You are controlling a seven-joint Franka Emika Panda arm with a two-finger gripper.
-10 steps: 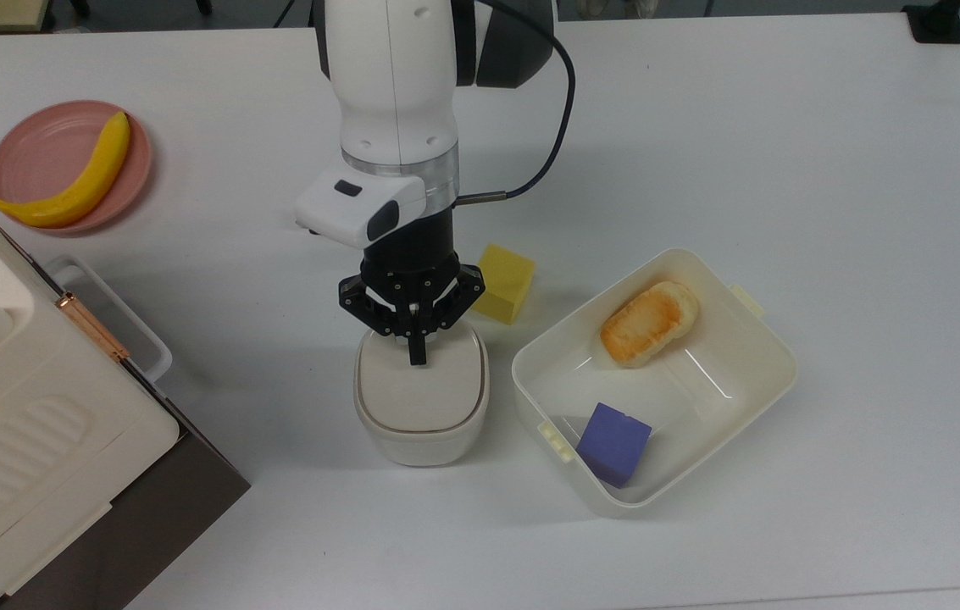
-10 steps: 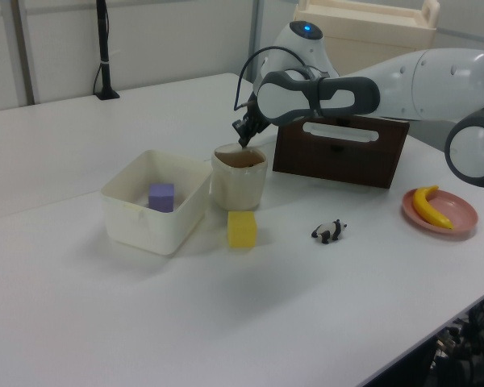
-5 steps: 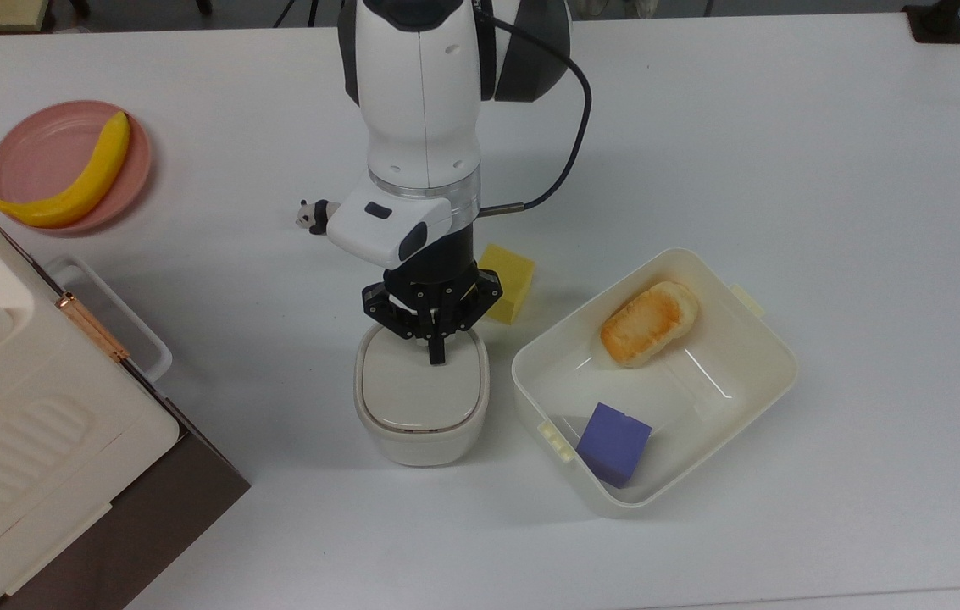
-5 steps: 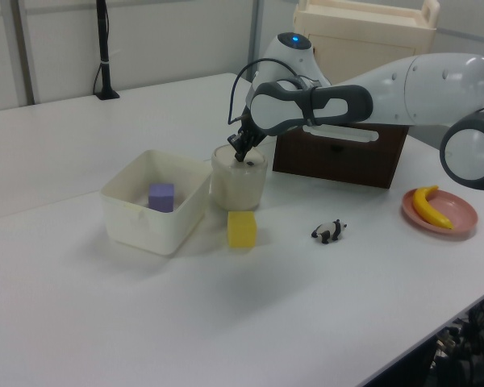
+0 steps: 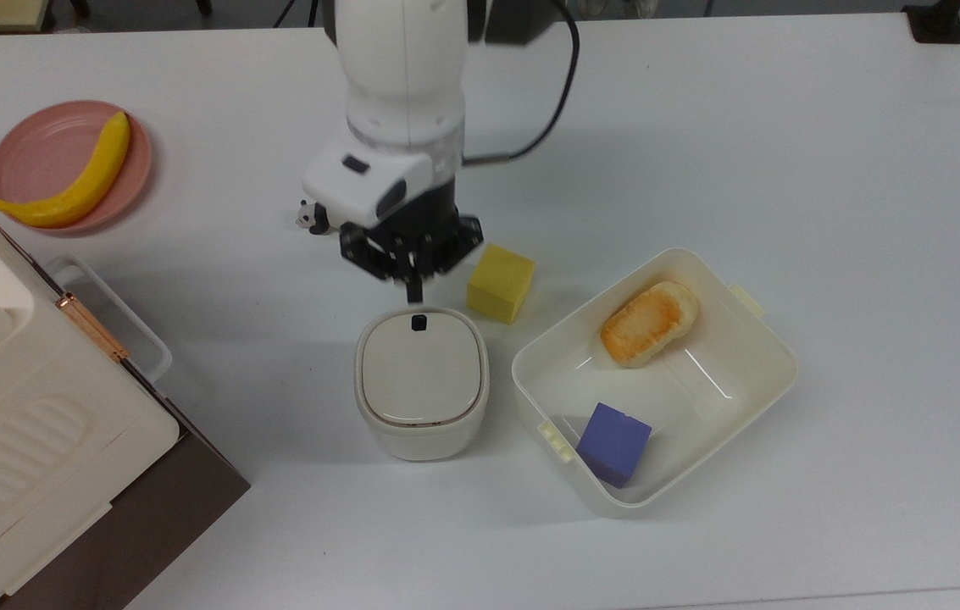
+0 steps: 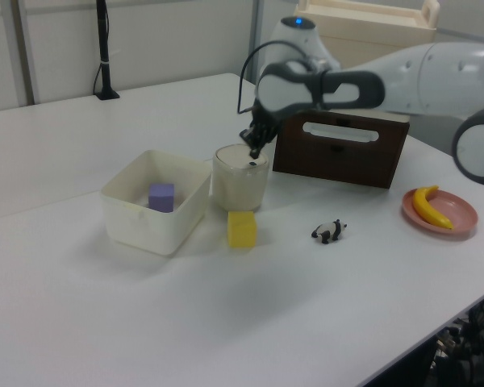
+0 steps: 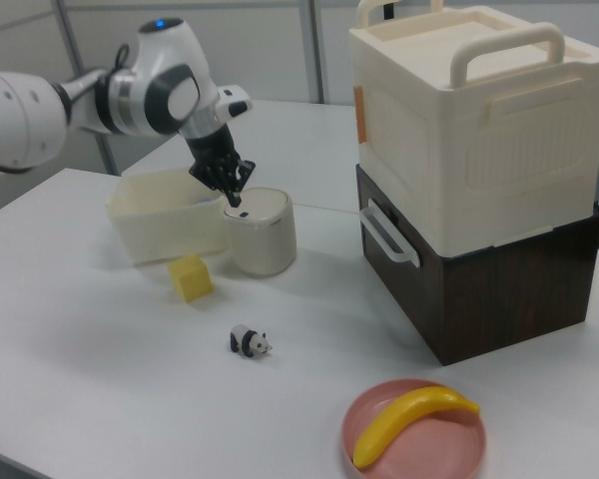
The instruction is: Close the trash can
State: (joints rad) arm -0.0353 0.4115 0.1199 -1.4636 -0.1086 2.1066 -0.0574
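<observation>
The right view takes in the cream ribbed appliance [image 7: 474, 110] whole, stacked on a dark brown box [image 7: 499, 274]; the top view catches just its corner. The top view looks into the white tub [image 5: 751, 339], showing a bread roll [image 5: 647, 322] and a purple cube [image 5: 613, 442]. The trash can [image 5: 421, 391] stands between appliance and tub, near the yellow cube [image 5: 500, 283], its lid flat and shut with a dark button [image 5: 419, 321]. The gripper [image 5: 413, 292] hovers above that edge, fingers pressed together.

The top view looks straight down on the tabletop [image 5: 785, 127]; left and right views face it obliquely from seemingly opposite sides, sharing the trash can [image 6: 240, 177].
</observation>
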